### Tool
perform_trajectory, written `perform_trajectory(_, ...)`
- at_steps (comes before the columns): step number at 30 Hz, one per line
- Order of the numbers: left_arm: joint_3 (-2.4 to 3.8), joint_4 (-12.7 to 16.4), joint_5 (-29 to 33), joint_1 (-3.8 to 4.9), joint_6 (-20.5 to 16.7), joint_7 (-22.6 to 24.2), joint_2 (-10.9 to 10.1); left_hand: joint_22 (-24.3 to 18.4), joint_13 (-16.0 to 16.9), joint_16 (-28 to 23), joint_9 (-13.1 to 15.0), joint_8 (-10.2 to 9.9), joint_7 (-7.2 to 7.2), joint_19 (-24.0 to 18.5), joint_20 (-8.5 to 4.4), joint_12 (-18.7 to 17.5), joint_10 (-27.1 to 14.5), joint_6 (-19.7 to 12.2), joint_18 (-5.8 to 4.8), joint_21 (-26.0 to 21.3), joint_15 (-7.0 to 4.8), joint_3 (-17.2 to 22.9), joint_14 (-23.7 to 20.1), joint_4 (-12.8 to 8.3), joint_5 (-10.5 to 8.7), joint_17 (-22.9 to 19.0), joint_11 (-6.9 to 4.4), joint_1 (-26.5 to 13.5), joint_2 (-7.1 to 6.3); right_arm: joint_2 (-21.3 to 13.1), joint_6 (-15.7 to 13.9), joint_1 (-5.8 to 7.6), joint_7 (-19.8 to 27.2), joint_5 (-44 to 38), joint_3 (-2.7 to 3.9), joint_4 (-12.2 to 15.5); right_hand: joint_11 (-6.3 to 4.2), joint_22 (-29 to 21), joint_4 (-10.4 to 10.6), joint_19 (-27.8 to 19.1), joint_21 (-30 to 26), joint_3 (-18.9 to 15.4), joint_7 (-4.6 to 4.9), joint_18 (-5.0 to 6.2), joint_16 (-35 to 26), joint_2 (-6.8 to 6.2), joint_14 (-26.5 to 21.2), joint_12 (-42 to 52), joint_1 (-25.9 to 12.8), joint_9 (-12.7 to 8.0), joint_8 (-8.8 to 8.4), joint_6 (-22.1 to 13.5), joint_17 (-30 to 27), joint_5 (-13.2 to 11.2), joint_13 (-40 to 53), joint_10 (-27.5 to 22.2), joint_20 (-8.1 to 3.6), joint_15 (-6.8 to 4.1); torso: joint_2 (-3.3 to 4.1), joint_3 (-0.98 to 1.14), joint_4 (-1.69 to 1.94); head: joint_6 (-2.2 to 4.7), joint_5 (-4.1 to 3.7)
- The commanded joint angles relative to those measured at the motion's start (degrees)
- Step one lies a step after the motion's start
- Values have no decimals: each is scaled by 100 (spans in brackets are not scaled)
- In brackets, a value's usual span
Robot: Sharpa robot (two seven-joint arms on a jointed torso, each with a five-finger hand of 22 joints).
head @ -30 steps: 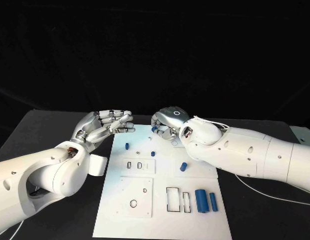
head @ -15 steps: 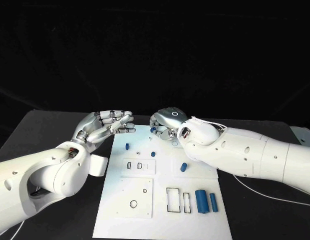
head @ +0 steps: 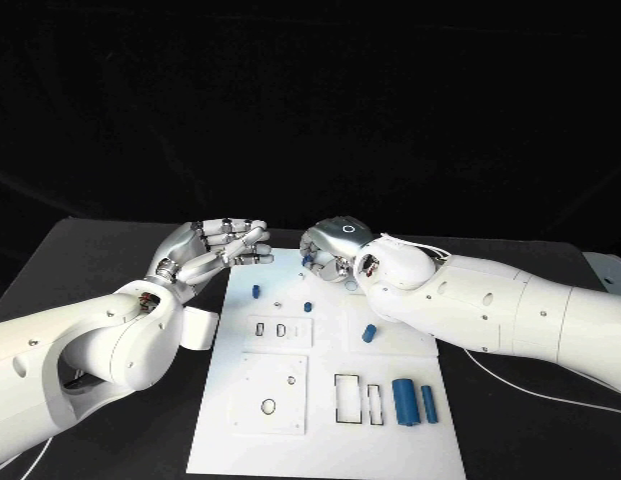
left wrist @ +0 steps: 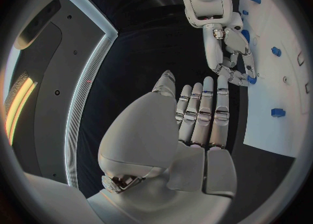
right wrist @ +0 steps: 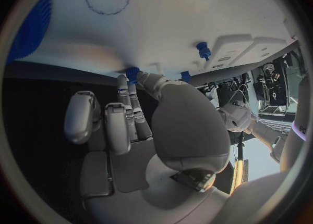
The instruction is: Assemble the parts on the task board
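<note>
The white task board [head: 325,400] lies in the middle of the black table. Above its far edge my right hand [head: 336,250] pinches a small blue part [head: 310,260] at its fingertips; that part [right wrist: 133,71] shows just over the board [right wrist: 163,21] in the right wrist view. My left hand [head: 217,250] hovers beside the board's far left corner, fingers stretched out and holding nothing. The left wrist view shows my left hand's fingers [left wrist: 202,114] pointing toward my right hand [left wrist: 228,60] and its blue part [left wrist: 251,79].
Small blue pegs [head: 254,292] [head: 309,305] stand on the far half of the board, and a blue piece [head: 368,332] lies at mid right. Two larger blue cylinders [head: 402,401] [head: 427,402] lie at the near right beside a rectangular slot [head: 346,398].
My right hand has crept slightly left with the blue part. My left hand has stayed still. The parts on the board have not moved.
</note>
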Motion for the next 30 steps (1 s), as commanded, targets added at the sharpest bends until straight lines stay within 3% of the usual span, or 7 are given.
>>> perform_trajectory(1,5,7,11,10,78,32,9,-8,-3,-26,-6,-37,126,6,24,-20,-23,-21,79,-33,-7,24,-45,11,29,6,15,58,18,-27,47,-8,15,-37,-6,0,57,-196,36,-154,-171,-50,34,42,-25,-190,303,-47,-62,-103,-195,-255,121,-112,-59,-272,46,67,-3,0,-11,5,13)
perform_trajectory(7,5,-5,11,11,78,29,-5,-12,-2,-36,-8,-42,132,3,27,-29,-29,-26,79,-37,-2,26,-60,9,29,13,19,64,18,-288,-215,-8,-42,-73,-2,302,44,-282,25,-213,-261,-137,-3,69,-56,-249,281,-9,-80,-121,-284,-351,54,-36,-97,-425,59,58,-6,7,-13,12,21)
perform_trajectory(16,5,-38,12,13,74,21,-70,-12,-2,-36,-8,-42,132,3,27,-29,-29,-26,79,-37,-2,26,-60,9,29,13,19,64,18,-1241,-432,69,-117,170,80,1283,24,-208,73,-161,-226,-257,0,56,-33,-287,287,119,-145,-107,-294,-284,77,11,-74,-267,53,45,-38,25,-103,62,43)
perform_trajectory(24,4,-58,25,15,90,13,-126,-14,-1,-39,-10,-45,133,3,28,-33,-31,-28,79,-39,0,26,-64,9,28,16,21,65,17,-2176,-176,168,-97,1401,140,1961,-208,338,52,170,176,-346,-70,-51,185,-353,380,922,-82,-75,-299,-134,409,96,395,1011,-94,-137,-80,70,-190,87,10)
perform_trajectory(28,4,-73,33,14,100,11,-130,-14,0,-40,-10,-45,132,3,29,-33,-30,-28,79,-40,0,26,-64,8,28,18,21,66,17,-2408,188,185,-265,1799,148,1999,-270,484,224,234,262,-1001,-137,-81,264,-458,403,2045,-315,13,-239,-317,522,317,1585,965,-182,-202,-93,88,-236,95,0)
perform_trajectory(29,4,-81,35,14,103,11,-126,-14,0,-40,-10,-45,132,3,29,-33,-30,-28,79,-40,0,26,-64,8,28,18,21,66,17,-2434,256,186,-296,1841,149,1987,-257,611,367,293,332,-1531,-130,-105,369,-261,441,3980,-156,177,-19,-531,705,342,3645,518,-175,-192,-93,90,-247,102,0)
perform_trajectory(30,3,-92,38,14,105,10,-119,-14,0,-40,-10,-45,132,3,29,-33,-30,-28,79,-40,0,26,-64,8,28,18,21,66,17,-2459,329,186,-331,1882,150,1968,-237,649,431,312,353,-1623,-131,-109,399,-219,451,4400,-100,206,34,-585,760,351,4071,538,-163,-164,-95,94,-260,99,9)
